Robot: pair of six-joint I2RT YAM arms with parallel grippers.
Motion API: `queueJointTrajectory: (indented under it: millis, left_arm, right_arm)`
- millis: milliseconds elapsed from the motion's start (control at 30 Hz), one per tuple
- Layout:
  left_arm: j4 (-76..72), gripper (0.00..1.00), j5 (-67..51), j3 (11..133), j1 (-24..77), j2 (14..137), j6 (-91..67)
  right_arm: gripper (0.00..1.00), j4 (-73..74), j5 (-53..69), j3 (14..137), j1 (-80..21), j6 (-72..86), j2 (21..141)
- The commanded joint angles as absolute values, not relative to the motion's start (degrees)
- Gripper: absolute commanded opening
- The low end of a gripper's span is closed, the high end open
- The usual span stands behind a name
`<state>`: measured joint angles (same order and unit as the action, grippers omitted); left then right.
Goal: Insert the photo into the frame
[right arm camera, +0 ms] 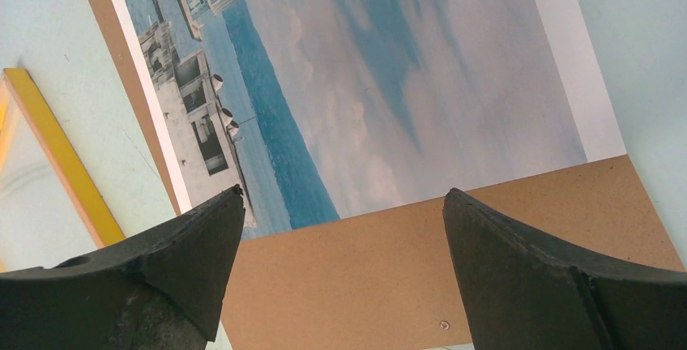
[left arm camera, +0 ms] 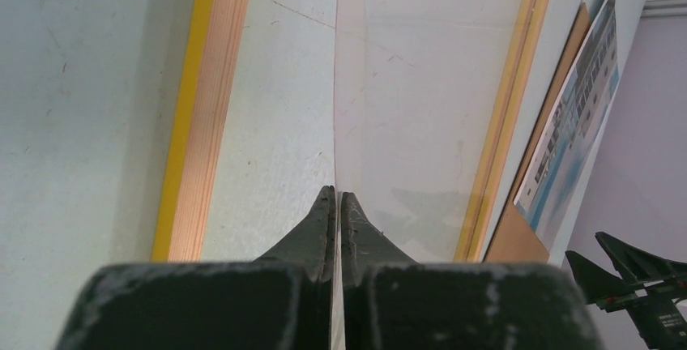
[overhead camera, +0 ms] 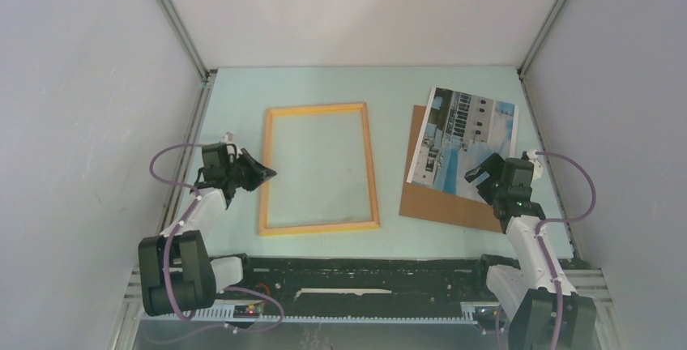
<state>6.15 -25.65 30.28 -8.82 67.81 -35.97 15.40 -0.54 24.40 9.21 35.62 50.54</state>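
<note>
Photo (overhead camera: 458, 135) lies picture-up, apparently flat, on fibreboard (overhead camera: 445, 202).

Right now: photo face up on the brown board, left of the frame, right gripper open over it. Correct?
No. The photo is right of the frame, not left; the top view shows it. The rest holds: face up on the brown board, right gripper open over it.

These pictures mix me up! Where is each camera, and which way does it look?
Top: high behind, looking down on the table; left arm and right arm show.
Left wrist: behind the shut left gripper, facing across the frame.
Right wrist: over the open right gripper, facing the photo.
All three share frame and photo.
</note>
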Motion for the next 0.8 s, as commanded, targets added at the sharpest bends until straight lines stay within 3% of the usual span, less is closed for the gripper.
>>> queueJointTrajectory:
  millis: [0,767]
  left_arm:
    - [4.9,0.0,-24.1,28.6,-9.7,65.8,-34.8]
    - [1.8,0.0,-26.6,30.5,-6.5,71.0,-35.0]
  right_arm:
    - [1.0,14.2,-1.0,25.3,8.8,34.4,50.4]
    - [1.0,13.9,-0.6,25.2,8.8,34.5,50.6]
